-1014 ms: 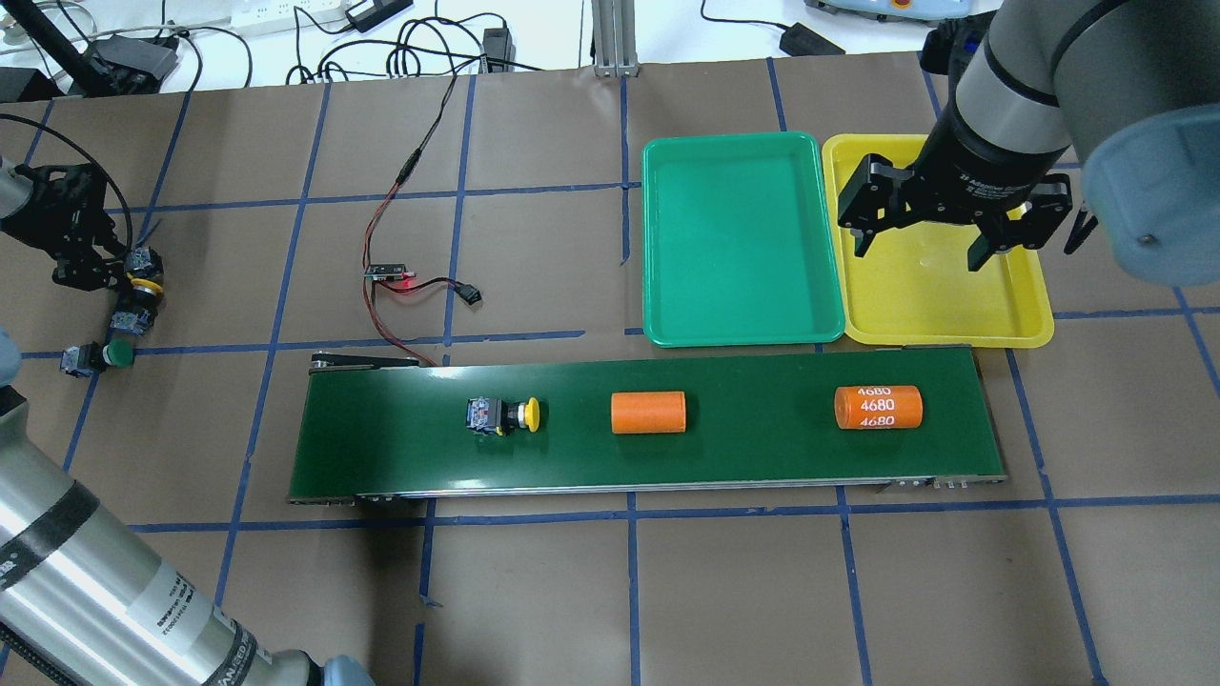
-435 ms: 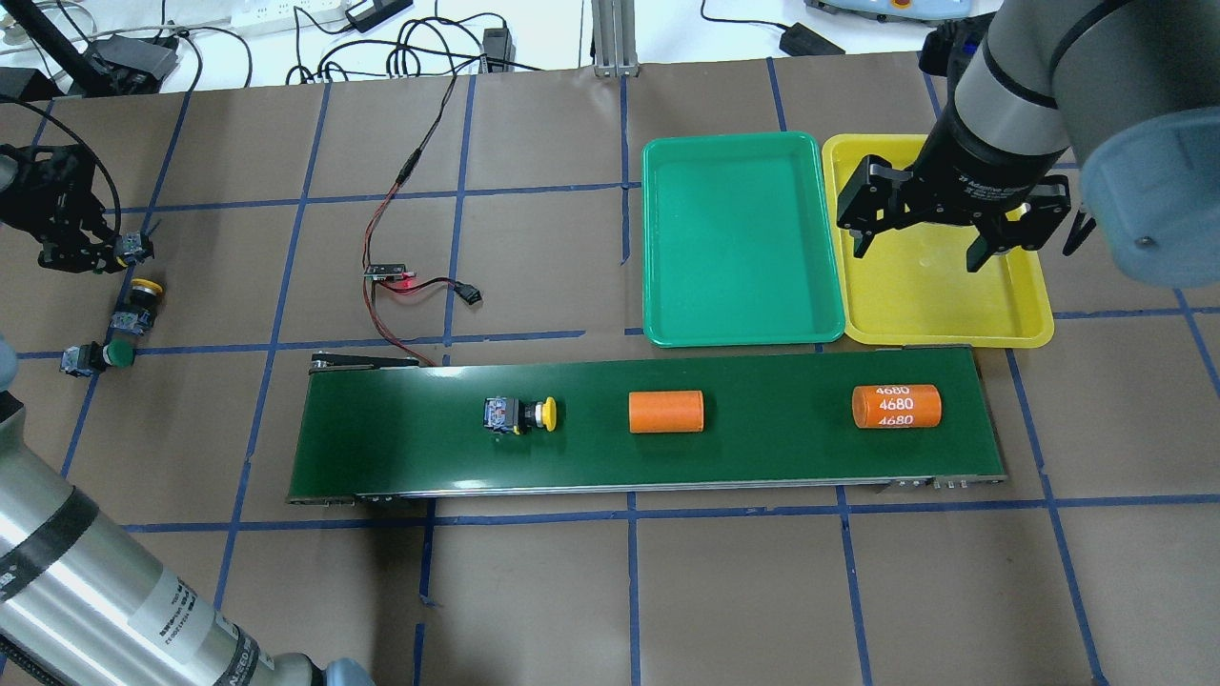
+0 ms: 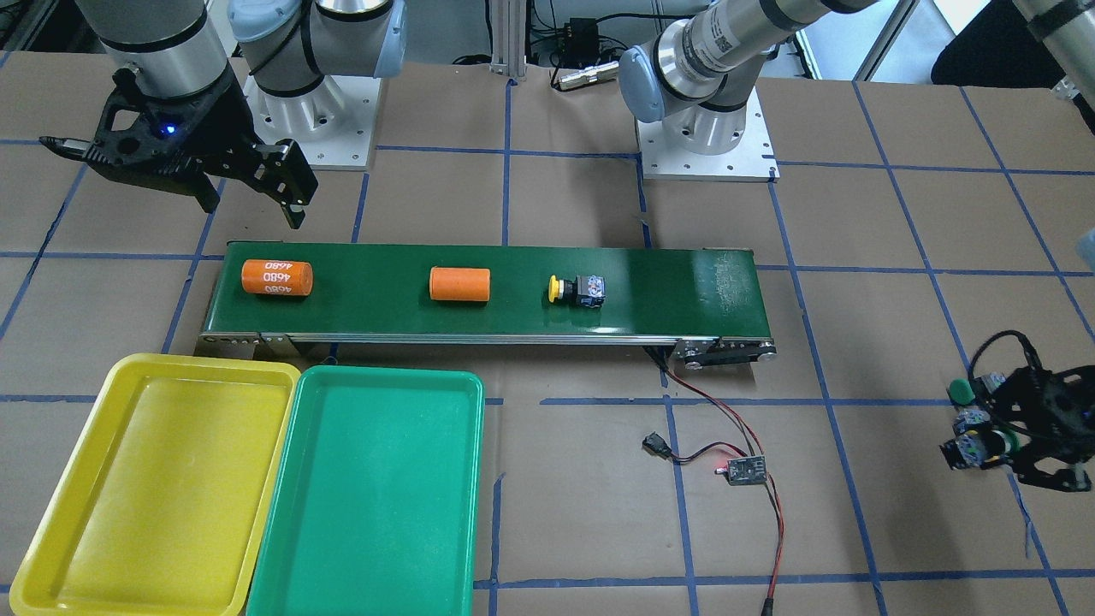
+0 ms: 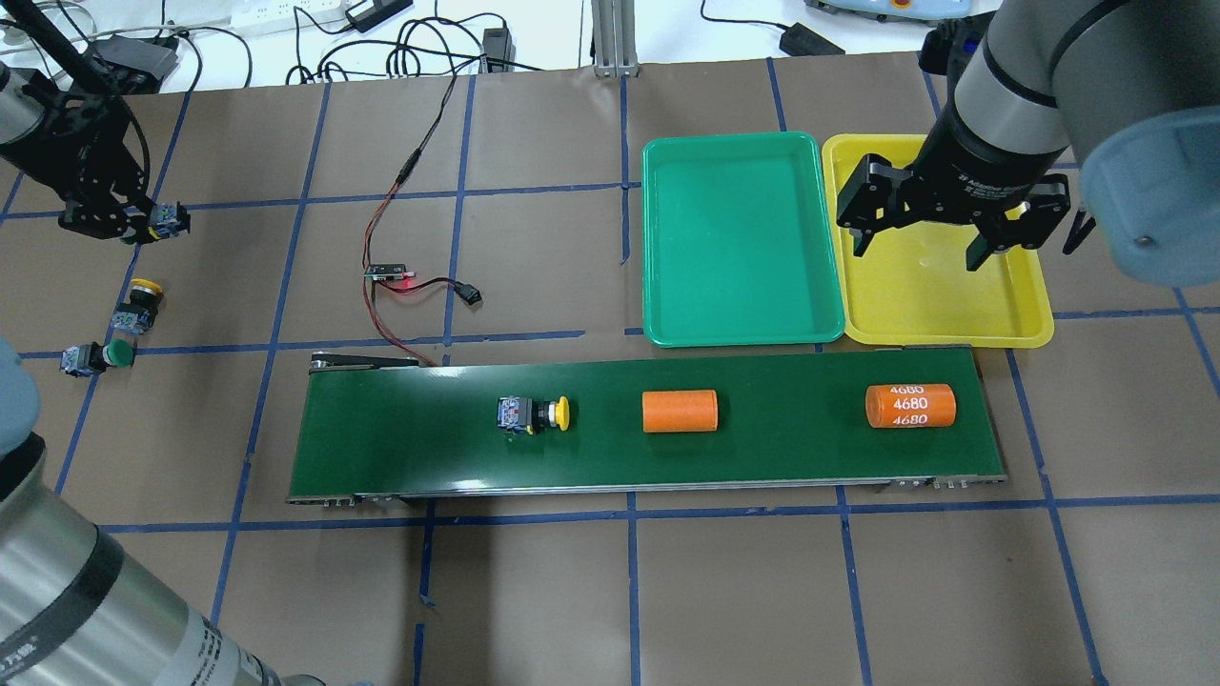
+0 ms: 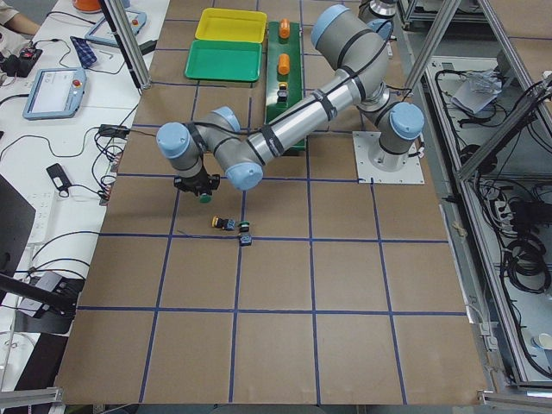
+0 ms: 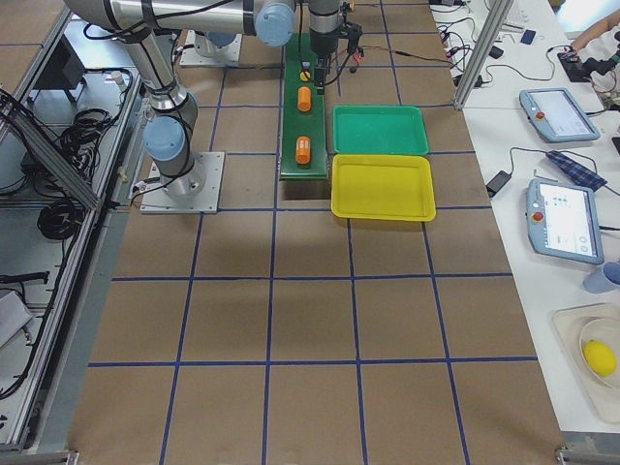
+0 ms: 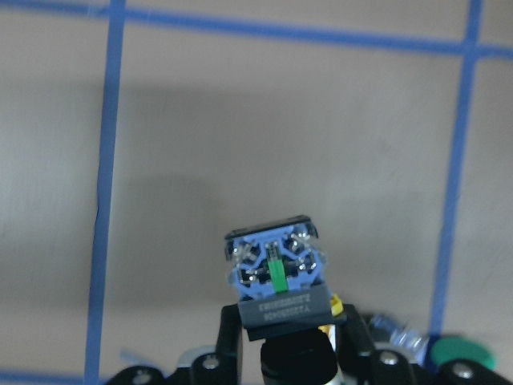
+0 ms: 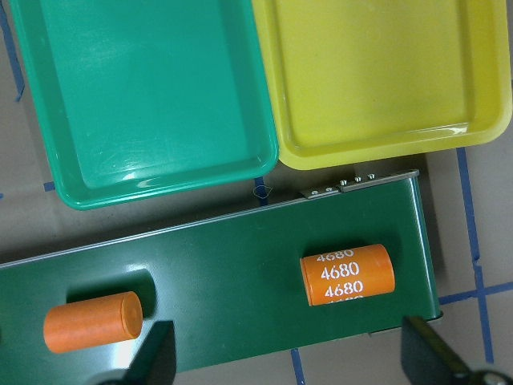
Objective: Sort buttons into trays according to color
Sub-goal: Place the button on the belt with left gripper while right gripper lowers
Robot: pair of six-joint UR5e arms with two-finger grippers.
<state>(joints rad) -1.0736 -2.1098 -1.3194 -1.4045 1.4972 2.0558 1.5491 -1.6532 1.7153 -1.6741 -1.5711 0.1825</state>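
Shows left two-finger gripper [image 4: 143, 227] clamped on small dark-bodied push-button [image 4: 170, 220], just lifted off the brown table [image 4: 534, 591]; cap probably green. Leaves yellow-capped button [image 4: 136, 305] and green-capped button [image 4: 95, 357] lying there. Has second yellow button [image 4: 534, 414] riding further right on long dark green belt [image 4: 400, 457]. Keeps right gripper [image 4: 923, 252] jaws apart over shallow yellow plastic tray [image 4: 934, 305]. Means nothing sorted yet.

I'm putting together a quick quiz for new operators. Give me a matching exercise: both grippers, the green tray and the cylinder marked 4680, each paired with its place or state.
Things:
A. left gripper
B. right gripper
C. green tray
D. cylinder marked 4680

Places or states:
1. lying on the conveyor belt
2. open, holding nothing
3. shut on a button
4. beside the yellow tray, nothing in it

Pairs: A-3, B-2, C-4, D-1.
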